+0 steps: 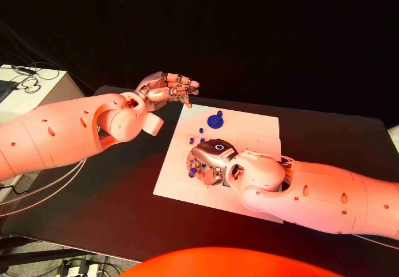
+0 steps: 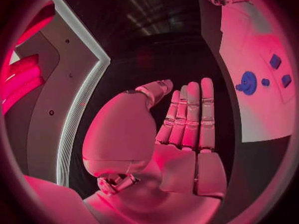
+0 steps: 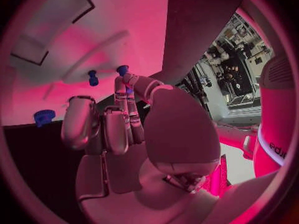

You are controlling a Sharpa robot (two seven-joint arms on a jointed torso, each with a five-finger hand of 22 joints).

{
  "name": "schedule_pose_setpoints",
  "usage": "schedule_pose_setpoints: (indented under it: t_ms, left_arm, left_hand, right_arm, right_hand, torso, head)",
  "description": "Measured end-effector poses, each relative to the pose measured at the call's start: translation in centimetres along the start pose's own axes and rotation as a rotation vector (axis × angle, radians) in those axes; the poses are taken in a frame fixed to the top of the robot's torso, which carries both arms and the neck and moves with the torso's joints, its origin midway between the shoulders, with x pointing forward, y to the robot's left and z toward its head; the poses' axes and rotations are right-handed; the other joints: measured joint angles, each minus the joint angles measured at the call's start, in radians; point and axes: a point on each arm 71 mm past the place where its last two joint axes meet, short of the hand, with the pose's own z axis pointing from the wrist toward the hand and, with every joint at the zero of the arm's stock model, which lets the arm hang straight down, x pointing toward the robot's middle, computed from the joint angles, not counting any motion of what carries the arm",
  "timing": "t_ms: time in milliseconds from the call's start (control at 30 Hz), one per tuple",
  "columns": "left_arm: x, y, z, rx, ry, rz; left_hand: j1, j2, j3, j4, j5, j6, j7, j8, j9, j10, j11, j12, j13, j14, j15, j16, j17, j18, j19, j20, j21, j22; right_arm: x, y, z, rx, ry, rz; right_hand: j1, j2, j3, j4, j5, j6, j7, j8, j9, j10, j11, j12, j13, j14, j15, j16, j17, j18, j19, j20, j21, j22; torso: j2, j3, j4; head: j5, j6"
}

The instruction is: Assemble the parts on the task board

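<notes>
Left arm raised, left hand held up off board, part open, fingers bent, side by side, holding nothing. Right arm reaches in low, right hand palm-down, fingertips pinching small blue part.

Task board: right edge partly hidden under right forearm. Small blue parts beneath fingers: pegs with cap-like heads.

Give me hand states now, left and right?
Left hand: part open, holding nothing, raised off the task board.
Right hand: over the board among the blue parts; gripping a small one.
</notes>
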Motion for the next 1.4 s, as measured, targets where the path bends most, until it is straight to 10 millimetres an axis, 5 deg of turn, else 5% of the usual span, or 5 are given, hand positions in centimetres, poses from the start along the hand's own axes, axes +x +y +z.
schedule_pose_setpoints:
  t_ms: [567, 667, 1100, 1267, 1400]
  left_arm:
    - [0.0, 0.0, 0.0, -0.002, 0.001, 0.000]
    - [0.0, 0.0, 0.0, -0.003, 0.001, 0.000]
    - [0.0, 0.0, 0.0, -0.005, 0.001, -0.001]
    - [-0.1, 0.0, -0.1, -0.006, -0.001, 0.000]
    - [-0.2, 0.0, -0.1, -0.007, -0.003, 0.000]
  left_hand:
    - [0.000, 0.000, 0.001, 0.001, 0.000, 0.000, 0.000, 0.000, -0.001, 0.000, 0.000, 0.000, -0.001, 0.000, 0.000, 0.000, -0.001, 0.000, 0.002, 0.002, 0.000, 0.000]
    - [0.000, 0.000, 0.001, 0.001, 0.000, 0.000, 0.000, 0.002, -0.001, 0.000, 0.000, 0.000, -0.001, 0.000, 0.000, 0.000, -0.001, 0.000, 0.002, 0.002, 0.000, -0.001]
    - [0.000, 0.000, 0.000, 0.008, 0.000, -0.007, 0.000, 0.004, -0.002, -0.004, 0.004, 0.004, -0.002, -0.004, 0.004, 0.000, -0.001, 0.000, 0.001, 0.001, -0.007, -0.004]
    - [0.000, 0.000, 0.000, 0.008, 0.000, -0.007, 0.000, 0.004, -0.002, -0.004, 0.004, 0.004, -0.002, -0.004, 0.004, 0.000, -0.001, 0.000, 0.001, 0.002, -0.007, -0.004]
    - [0.000, 0.000, 0.000, 0.008, 0.000, -0.007, 0.000, 0.004, -0.002, -0.004, 0.004, 0.004, -0.002, -0.004, 0.004, 0.000, -0.002, 0.000, 0.001, 0.001, -0.007, -0.004]
  right_arm:
    - [0.4, 0.2, 0.2, -0.006, 0.006, 0.003]
    - [0.5, 0.0, 0.2, -0.008, 0.007, 0.004]
    - [0.6, -0.6, -0.6, -0.006, -0.001, 0.023]
    - [0.4, -1.3, -1.5, 0.001, -0.029, 0.034]
    - [-0.1, -1.8, -2.3, 0.005, -0.072, 0.050]
  right_hand:
    - [-0.015, 0.005, -0.001, 0.004, -0.001, -0.035, 0.017, 0.001, 0.002, -0.037, 0.010, -0.038, 0.003, 0.000, 0.005, 0.000, -0.009, 0.000, -0.004, -0.003, -0.012, -0.007]
    - [-0.061, -0.020, -0.017, 0.021, -0.015, -0.073, 0.026, -0.009, 0.059, -0.071, 0.019, -0.068, -0.008, -0.001, 0.014, 0.000, -0.010, 0.000, -0.015, 0.007, -0.030, -0.018]
    - [-0.058, -0.080, -0.063, 0.021, -0.029, -0.146, 0.046, -0.075, 0.037, -0.183, 0.047, -0.089, -0.027, 0.000, 0.036, -0.058, -0.100, 0.000, -0.051, 0.033, -0.146, -0.098]
    - [-0.046, -0.083, -0.172, 0.039, -0.023, -0.169, 0.041, -0.096, 0.033, -0.245, 0.052, -0.065, -0.031, -0.015, 0.050, -0.079, -0.139, 0.016, -0.073, 0.040, -0.202, -0.135]
    - [0.045, -0.038, -0.373, 0.096, -0.011, -0.196, 0.034, -0.124, 0.026, -0.341, 0.064, -0.006, -0.039, -0.049, 0.060, -0.112, -0.206, 0.032, -0.100, 0.050, -0.290, -0.195]
  torso:
    - [-0.001, -0.0007, -0.0009]
    - [-0.001, -0.0007, -0.0009]
    - [-0.001, -0.0003, -0.0007]
    - [-0.001, -0.0003, -0.0003]
    - [-0.001, -0.0004, -0.0019]
  head:
    - [0.004, -0.003]
    - [0.004, -0.003]
    - [0.001, 0.000]
    - [0.001, 0.000]
    - [-0.001, 0.003]
